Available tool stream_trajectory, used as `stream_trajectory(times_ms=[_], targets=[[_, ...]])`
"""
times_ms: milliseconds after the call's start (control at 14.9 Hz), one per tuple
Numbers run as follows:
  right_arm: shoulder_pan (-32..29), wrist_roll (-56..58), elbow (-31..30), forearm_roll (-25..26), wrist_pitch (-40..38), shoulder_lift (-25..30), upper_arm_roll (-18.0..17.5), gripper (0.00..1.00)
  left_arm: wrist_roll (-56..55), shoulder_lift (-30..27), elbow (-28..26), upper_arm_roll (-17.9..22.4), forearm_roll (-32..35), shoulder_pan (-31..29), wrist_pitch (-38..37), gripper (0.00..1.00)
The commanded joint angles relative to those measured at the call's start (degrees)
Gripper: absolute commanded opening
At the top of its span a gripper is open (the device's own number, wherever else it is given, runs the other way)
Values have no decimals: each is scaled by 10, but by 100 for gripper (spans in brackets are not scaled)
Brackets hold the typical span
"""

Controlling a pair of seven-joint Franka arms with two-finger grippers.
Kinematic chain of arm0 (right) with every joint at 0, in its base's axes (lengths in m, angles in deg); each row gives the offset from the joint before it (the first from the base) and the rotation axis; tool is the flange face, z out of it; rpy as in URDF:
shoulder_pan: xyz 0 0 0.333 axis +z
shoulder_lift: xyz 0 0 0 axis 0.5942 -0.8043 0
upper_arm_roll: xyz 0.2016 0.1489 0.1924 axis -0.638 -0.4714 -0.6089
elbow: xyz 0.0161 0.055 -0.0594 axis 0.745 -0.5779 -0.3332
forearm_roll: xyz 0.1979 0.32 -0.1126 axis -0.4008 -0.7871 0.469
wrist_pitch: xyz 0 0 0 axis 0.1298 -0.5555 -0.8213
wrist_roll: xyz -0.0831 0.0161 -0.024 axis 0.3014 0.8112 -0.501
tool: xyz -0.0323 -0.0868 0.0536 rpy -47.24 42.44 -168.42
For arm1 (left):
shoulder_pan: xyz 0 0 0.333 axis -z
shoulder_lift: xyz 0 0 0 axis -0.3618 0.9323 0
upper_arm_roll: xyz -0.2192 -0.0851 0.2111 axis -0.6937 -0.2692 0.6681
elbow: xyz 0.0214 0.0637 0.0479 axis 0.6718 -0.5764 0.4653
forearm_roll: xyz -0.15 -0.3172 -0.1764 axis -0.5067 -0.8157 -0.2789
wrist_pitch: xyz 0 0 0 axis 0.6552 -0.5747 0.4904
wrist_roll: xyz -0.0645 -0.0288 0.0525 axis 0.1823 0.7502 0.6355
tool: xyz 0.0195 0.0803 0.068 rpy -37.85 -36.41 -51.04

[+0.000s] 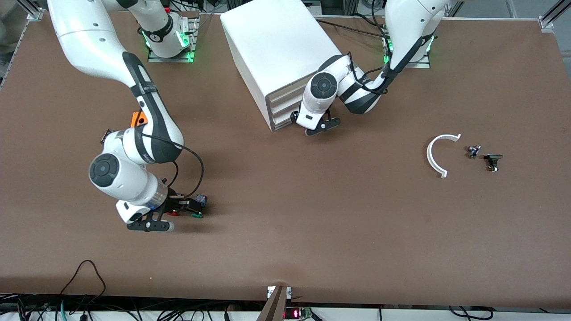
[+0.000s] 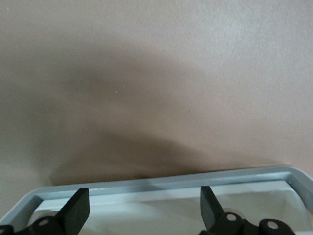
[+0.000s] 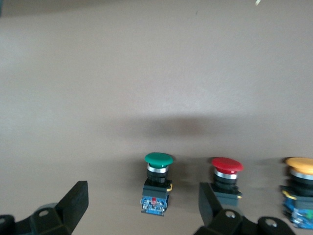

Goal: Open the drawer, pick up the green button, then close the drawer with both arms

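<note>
The green-capped button [image 3: 158, 182] lies on the bare table, cap toward the front camera [image 1: 196, 215]. My right gripper [image 3: 142, 196] is open well above it, a finger on each side, not touching; in the front view the gripper [image 1: 189, 206] is near the table's front. The white cabinet [image 1: 276, 49] stands at the back. My left gripper [image 2: 144, 200] is open at the lowest drawer [image 1: 284, 124], its fingers on either side of the drawer's pale rim [image 2: 171, 182]. In the front view that gripper [image 1: 297, 118] is mostly hidden under its wrist.
A red-capped button [image 3: 226, 177] and an orange-capped one [image 3: 299, 186] lie beside the green one; the red cap [image 1: 174, 213] also shows in the front view. A white curved piece [image 1: 435, 156] and two small dark parts [image 1: 473, 150] [image 1: 492, 161] lie toward the left arm's end.
</note>
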Motion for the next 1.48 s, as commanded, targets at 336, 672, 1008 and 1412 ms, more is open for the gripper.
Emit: stream_trajectory(times_ms=[336, 672, 1008, 1412], targets=[[-11, 0, -40, 19, -132, 145, 25, 100, 15, -8, 33, -18, -15, -17, -67, 99], [-71, 7, -138, 51, -152, 260, -5, 100, 121, -23, 83, -17, -6, -76, -159, 99], [-92, 2, -182, 84, -221, 355, -25, 100, 286, -82, 106, -13, -6, -164, -201, 99], [-98, 0, -183, 84, -307, 425, -25, 100, 484, -83, 235, -11, -4, -256, -338, 99]])
